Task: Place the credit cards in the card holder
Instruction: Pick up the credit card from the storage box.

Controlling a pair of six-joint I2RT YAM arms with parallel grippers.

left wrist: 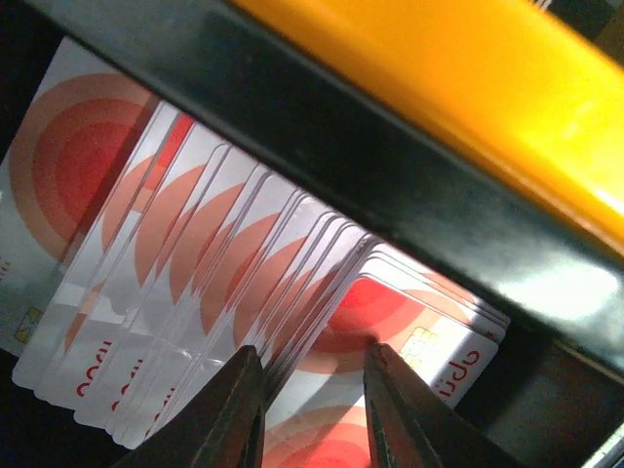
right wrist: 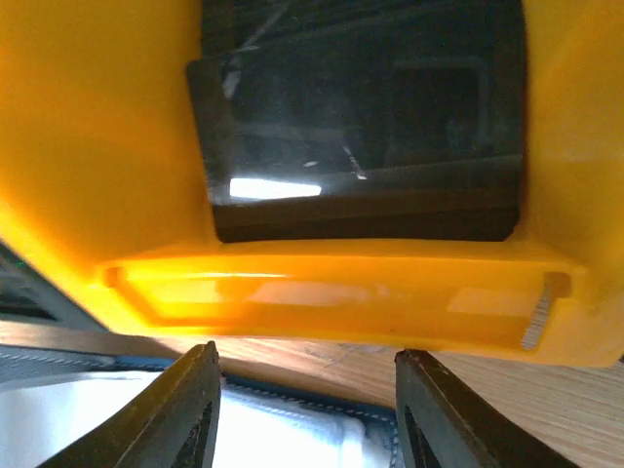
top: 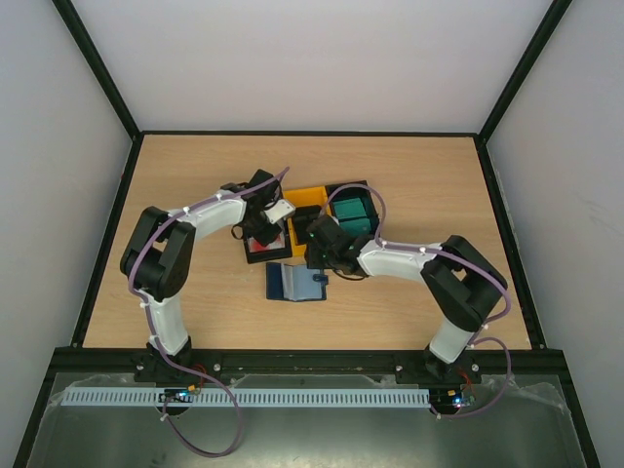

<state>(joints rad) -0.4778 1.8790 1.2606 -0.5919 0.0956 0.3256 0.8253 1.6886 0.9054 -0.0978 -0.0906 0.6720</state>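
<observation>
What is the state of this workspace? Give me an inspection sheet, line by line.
Surface: wooden table, no damage seen.
Job's things: card holder lies open on the table; white-and-red cards fanned in a black bin; black cards in a yellow bin; teal cards in a second black bin.
Clutter: nothing seen.
Grippers: left gripper open, fingertips among the white-and-red cards; right gripper open, empty, over the yellow bin's rim.
Cables: purple cables along both arms, looping at the bases.
Surroundings: white walls, black frame.
</observation>
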